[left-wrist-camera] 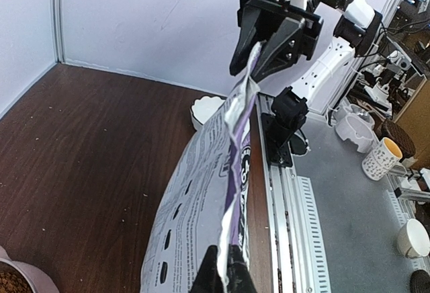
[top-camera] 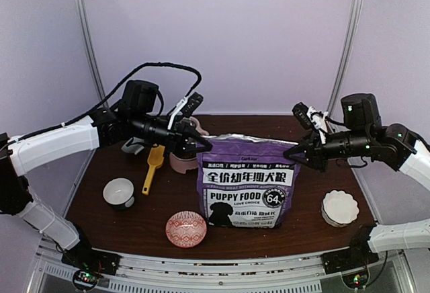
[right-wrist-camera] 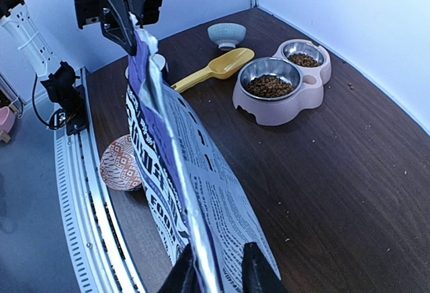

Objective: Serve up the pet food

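Okay, the bag (top-camera: 247, 182) stands upright on the table (top-camera: 94, 222), purple printed front toward my bases, white back toward the rear wall. Its crimped top seam runs left to right, roughly level, stretched between my two hands. My left gripper (top-camera: 203, 146) is clamped on the seam's left corner and my right gripper (top-camera: 291, 152) is partly open at its right corner.

Kibble (right-wrist-camera: 269, 86) sits in the pink feeder (right-wrist-camera: 282, 111), behind the bag's left end. The yellow scoop (top-camera: 153, 165) lies left of the bag, handle toward the front, with the grey bowl (top-camera: 119, 192) further left. The red bowl (top-camera: 186, 229) is just front-left of the bag, close to the table's near edge. The white bowl (top-camera: 339, 207) is right of the bag, apart from it. There is bare wood behind the bag's right half.
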